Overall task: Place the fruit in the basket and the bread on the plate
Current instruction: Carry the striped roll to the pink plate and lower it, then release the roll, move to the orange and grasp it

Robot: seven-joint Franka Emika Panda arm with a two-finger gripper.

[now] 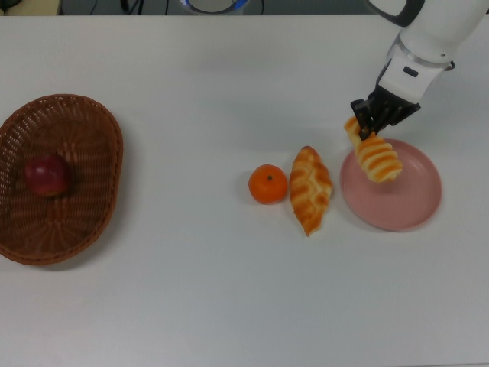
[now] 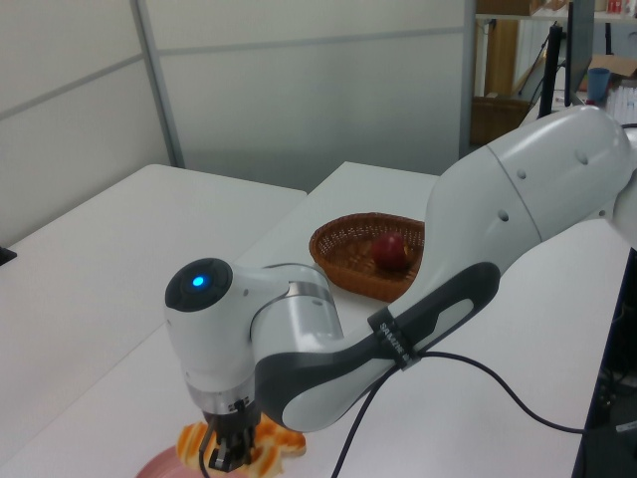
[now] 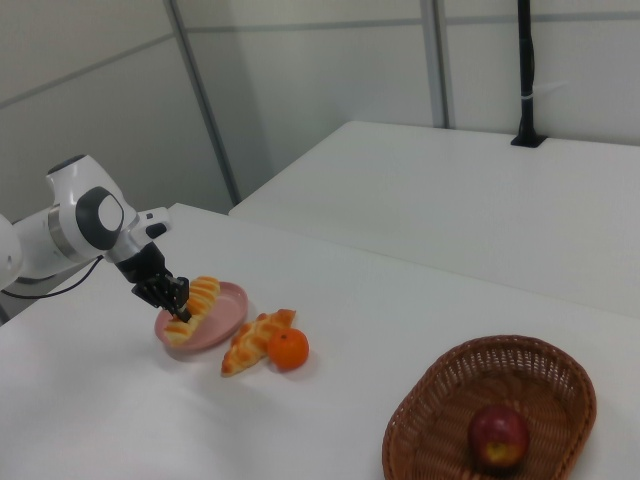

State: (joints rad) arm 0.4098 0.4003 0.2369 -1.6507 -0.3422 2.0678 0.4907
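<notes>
The tool (image 1: 365, 122) is clamped on the roll (image 1: 376, 156), holding it over the plate (image 1: 412, 206). Beside it on the counter (image 1: 229, 290) lie the braided bread (image 1: 310, 188) and mandarin (image 1: 267, 184); far off, the apple (image 1: 47, 175) sits in the basket (image 1: 84, 122).

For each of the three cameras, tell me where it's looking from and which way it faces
Top view: overhead, facing straight down on the table; shows the wrist and gripper holding the ribbed roll over the pink plate.
Left view: raised at the plate end, facing along the table toward the basket; the arm fills the foreground.
Right view: raised at the basket end, facing the plate; the arm enters from the right view's left.
Shared: left and right views both show the apple in the basket.
</notes>
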